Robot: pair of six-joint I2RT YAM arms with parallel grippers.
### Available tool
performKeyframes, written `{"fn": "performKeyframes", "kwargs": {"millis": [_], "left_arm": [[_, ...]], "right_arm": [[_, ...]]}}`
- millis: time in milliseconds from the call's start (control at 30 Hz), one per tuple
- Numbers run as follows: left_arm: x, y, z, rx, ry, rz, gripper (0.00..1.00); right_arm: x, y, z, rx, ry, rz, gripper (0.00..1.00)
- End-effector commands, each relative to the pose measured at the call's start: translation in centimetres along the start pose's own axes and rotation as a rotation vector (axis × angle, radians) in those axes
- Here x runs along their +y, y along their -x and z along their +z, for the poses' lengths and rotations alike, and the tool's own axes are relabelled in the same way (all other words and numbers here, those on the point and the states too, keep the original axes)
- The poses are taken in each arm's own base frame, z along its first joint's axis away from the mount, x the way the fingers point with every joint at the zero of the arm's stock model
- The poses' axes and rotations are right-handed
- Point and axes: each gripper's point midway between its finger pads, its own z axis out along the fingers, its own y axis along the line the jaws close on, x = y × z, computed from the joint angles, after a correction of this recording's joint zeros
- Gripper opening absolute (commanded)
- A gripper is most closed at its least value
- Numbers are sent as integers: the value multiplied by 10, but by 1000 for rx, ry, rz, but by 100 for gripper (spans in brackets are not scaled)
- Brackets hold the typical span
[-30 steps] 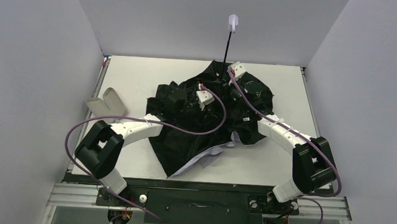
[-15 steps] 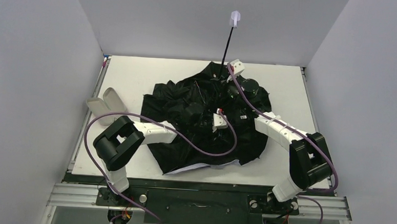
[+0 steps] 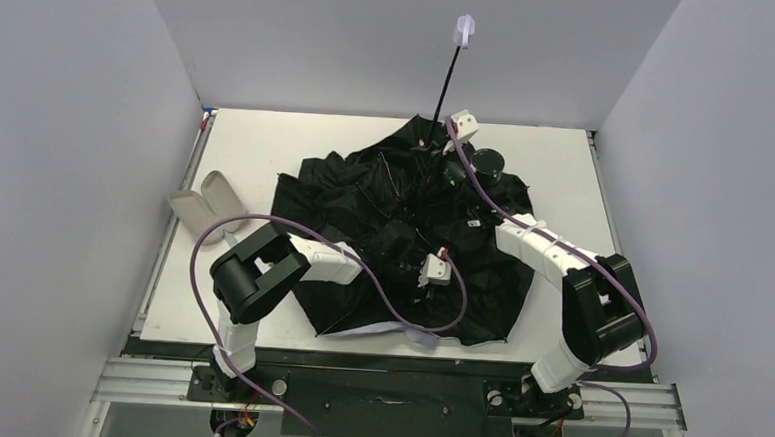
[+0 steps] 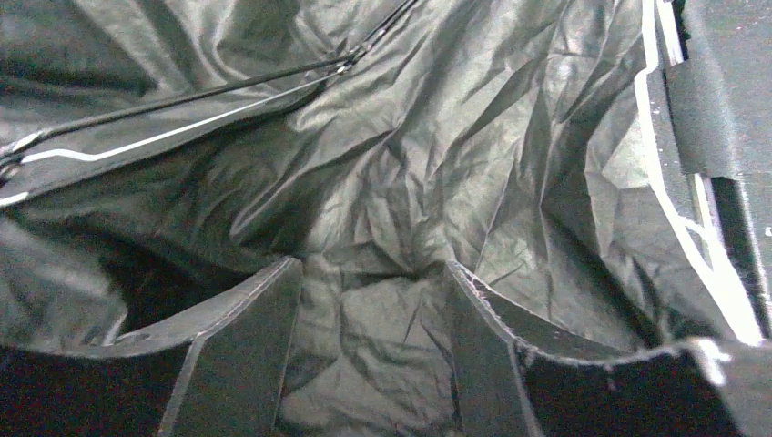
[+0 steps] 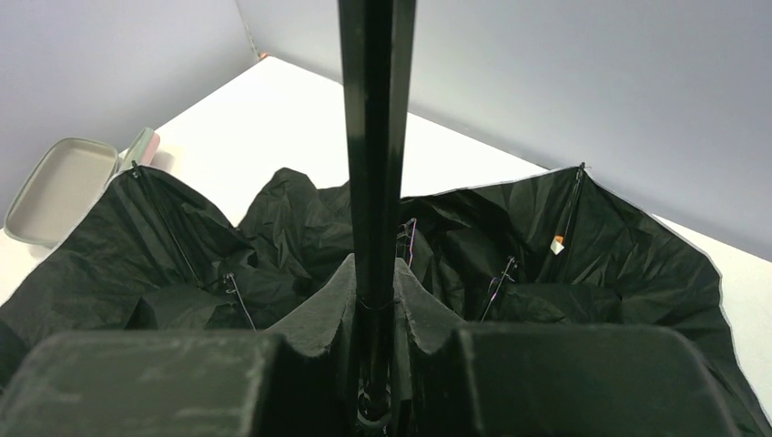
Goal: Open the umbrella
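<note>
With our right gripper (image 5: 373, 291) pinching the umbrella (image 3: 365, 192) by its thin stick (image 5: 375, 137) and our left gripper (image 4: 369, 269) spread, we feared the stick might slip.

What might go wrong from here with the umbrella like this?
Left gripper hangs open right over loose fabric: closing could pinch cloth rather than a rib. Right gripper clamps the thin shaft alone; a slip may let the fabric sag. The left arm's cable drapes on the fabric's edge and may snag.
</note>
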Motion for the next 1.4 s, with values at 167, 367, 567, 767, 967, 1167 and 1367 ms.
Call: {"fn": "performKeyframes", "kwargs": {"millis": [167, 367, 567, 767, 967, 1167, 1367], "left_arm": [[40, 142, -103, -385, 195, -123, 63], [79, 167, -166, -536, 316, -343, 57], [79, 113, -148, -428, 316, -468, 44], [62, 19, -123, -238, 326, -705, 36], [59, -40, -123, -135, 393, -1000, 32], [77, 0, -146, -283, 376, -916, 38], [96, 78, -191, -500, 390, -693, 58]], "right_arm": [[11, 41, -6, -133, 63, -44, 0], [13, 39, -3, -135, 64, -39, 0], [12, 42, 0, -143, 65, -38, 0], [10, 48, -2, -153, 62, -41, 0], [7, 57, -3, -166, 59, -40, 0], [14, 49, -4, -146, 82, -22, 0], [28, 32, -6, -60, 159, -7, 44]]}}
